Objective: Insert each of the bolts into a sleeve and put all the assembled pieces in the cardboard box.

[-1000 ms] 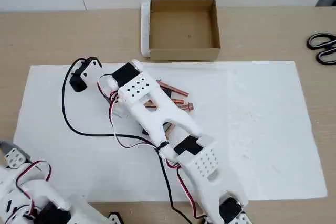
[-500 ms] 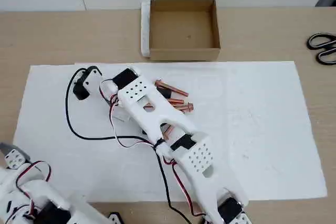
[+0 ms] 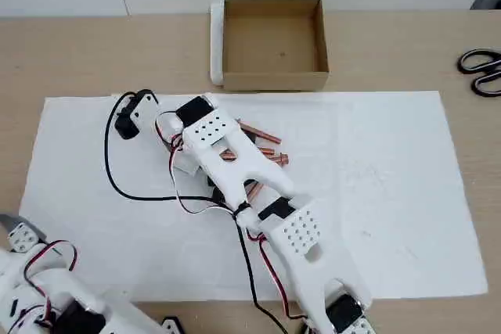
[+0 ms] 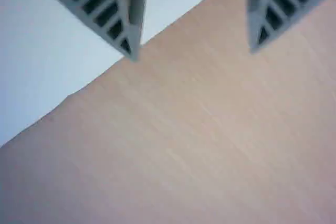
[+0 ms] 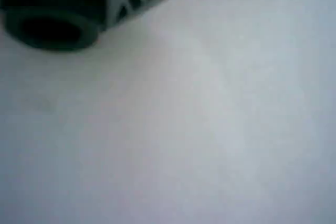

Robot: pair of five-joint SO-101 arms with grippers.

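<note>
Right arm (image 3: 235,168) shifted over bolts (image 3: 261,132), cardboard box (image 3: 274,81) beyond

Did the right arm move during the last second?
Yes, a little. Seen from above, the right arm shifted its wrist end sideways, away from the white paper's left-hand edge in that view and toward the bolts.

Camera stations, three views.
High view: fixed overhead, looking steeply down on the table (image 3: 63,52), white sheet (image 3: 391,193) and cardboard box (image 3: 274,81) at the far side. Left wrist view: close, slanting onto table (image 4: 199,150) and white sheet (image 4: 42,66) past the left gripper (image 4: 191,52), prongs parted. Right wrist view: nearest, almost against the white sheet (image 5: 210,129). Sheet common to all three; bare table to two.
</note>
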